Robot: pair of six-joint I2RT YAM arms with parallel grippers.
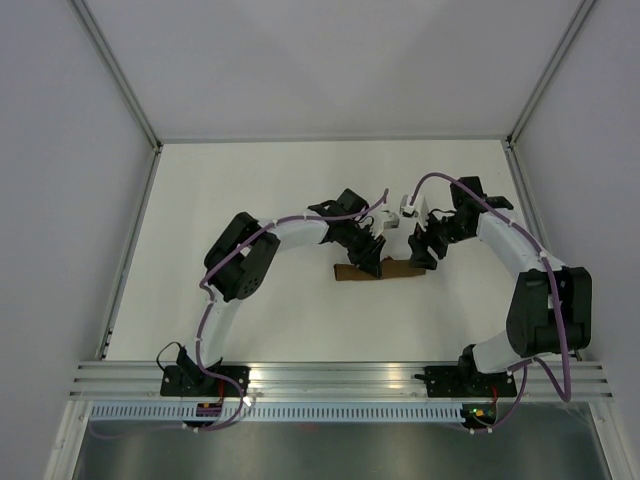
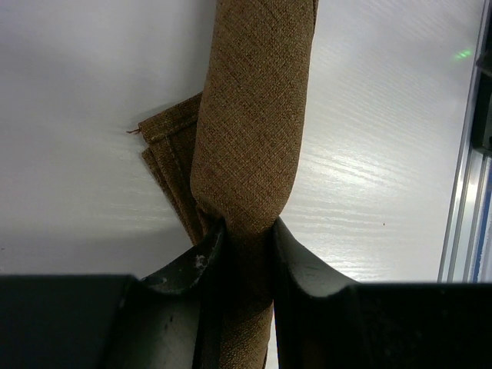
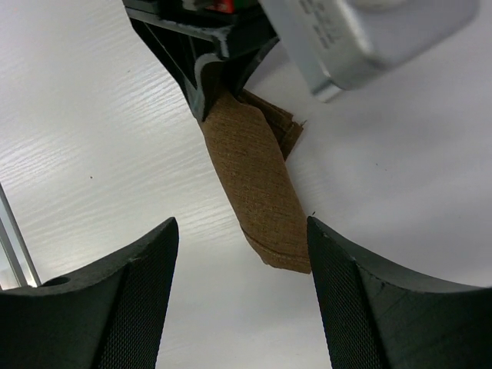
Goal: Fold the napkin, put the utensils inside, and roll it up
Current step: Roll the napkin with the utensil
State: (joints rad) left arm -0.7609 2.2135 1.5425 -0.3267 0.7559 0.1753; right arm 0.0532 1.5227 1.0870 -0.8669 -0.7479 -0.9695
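The napkin [image 1: 400,271] lies on the white table as a tight brown roll running left to right. My left gripper [image 1: 371,262] is shut on the roll near its middle. In the left wrist view both black fingers pinch the napkin [image 2: 254,115], and my left gripper [image 2: 246,227] squeezes it narrow. Loose folded layers stick out on the roll's far side. My right gripper [image 3: 242,231] is open, its fingers straddling the napkin's [image 3: 257,184] free end without touching it. From above, my right gripper [image 1: 426,250] hovers by the roll's right end. The utensils are hidden.
An aluminium rail [image 1: 340,375] runs along the near table edge and also shows as the rail [image 2: 461,192] in the left wrist view. White walls enclose the table on three sides. The left wrist's grey camera housing [image 3: 369,38] hangs close above the roll.
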